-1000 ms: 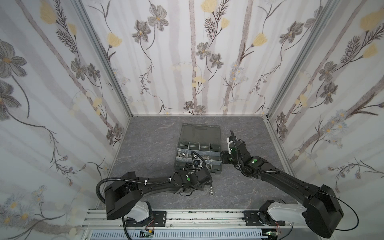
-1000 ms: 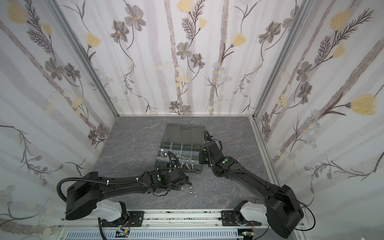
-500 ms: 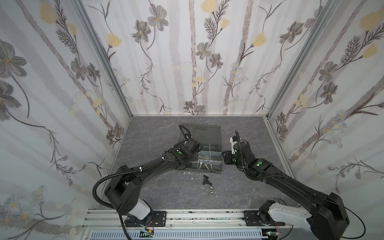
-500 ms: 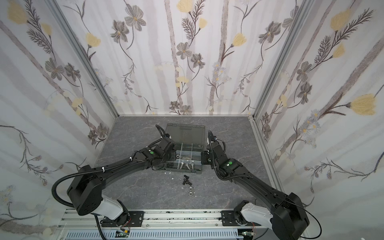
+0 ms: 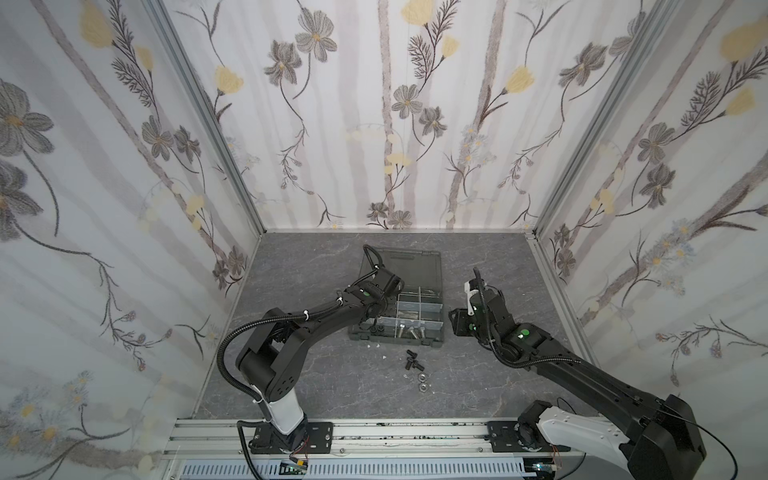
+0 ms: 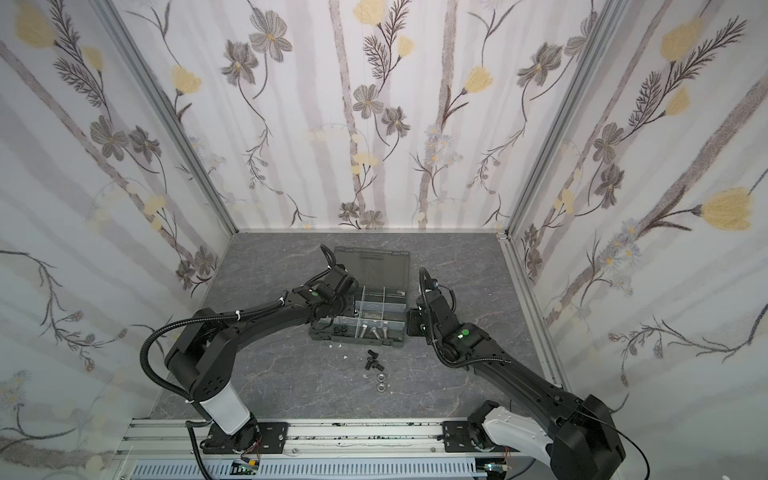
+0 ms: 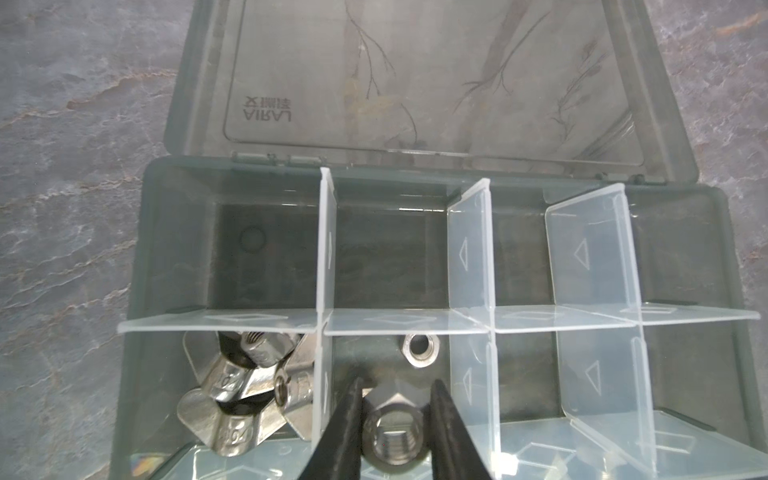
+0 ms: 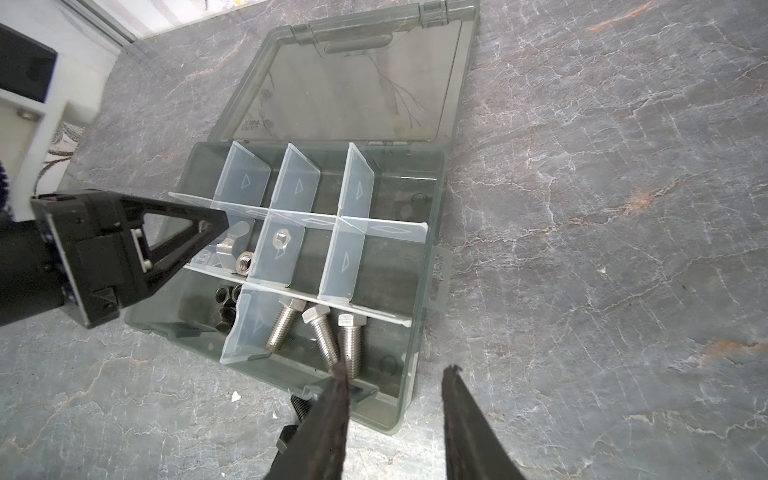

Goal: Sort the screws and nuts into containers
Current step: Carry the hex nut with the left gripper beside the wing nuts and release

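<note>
The walls are off-white with faded grey stripes, plus grey and pale yellow flowers on thin dark stems. The tabletop is grey marble-look with white veins and a few rusty streaks. The case is smoky dark grey and see-through, and the dividers are milky clear with little triangle marks. The screws, wing nuts and hex nut are all shiny silver, while some nuts are black. The arms are black with white bases and green dots.

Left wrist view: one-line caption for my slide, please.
Left gripper grips a silver hex nut over the open organiser case, another nut and wing nuts lying in adjacent compartments below.
</note>
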You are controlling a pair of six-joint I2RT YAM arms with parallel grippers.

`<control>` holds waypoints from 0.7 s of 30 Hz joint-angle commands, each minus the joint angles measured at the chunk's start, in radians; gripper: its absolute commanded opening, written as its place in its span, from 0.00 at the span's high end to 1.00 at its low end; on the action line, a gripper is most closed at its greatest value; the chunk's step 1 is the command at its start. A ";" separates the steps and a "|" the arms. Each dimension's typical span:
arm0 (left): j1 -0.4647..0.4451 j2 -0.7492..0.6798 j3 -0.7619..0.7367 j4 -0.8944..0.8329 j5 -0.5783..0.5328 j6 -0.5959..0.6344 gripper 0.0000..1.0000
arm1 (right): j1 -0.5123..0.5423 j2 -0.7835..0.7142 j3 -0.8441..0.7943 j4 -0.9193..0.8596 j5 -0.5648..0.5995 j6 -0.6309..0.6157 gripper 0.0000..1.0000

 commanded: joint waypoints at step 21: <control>0.005 -0.042 -0.019 0.029 -0.014 0.001 0.63 | 0.002 0.002 -0.022 0.009 0.001 0.027 0.62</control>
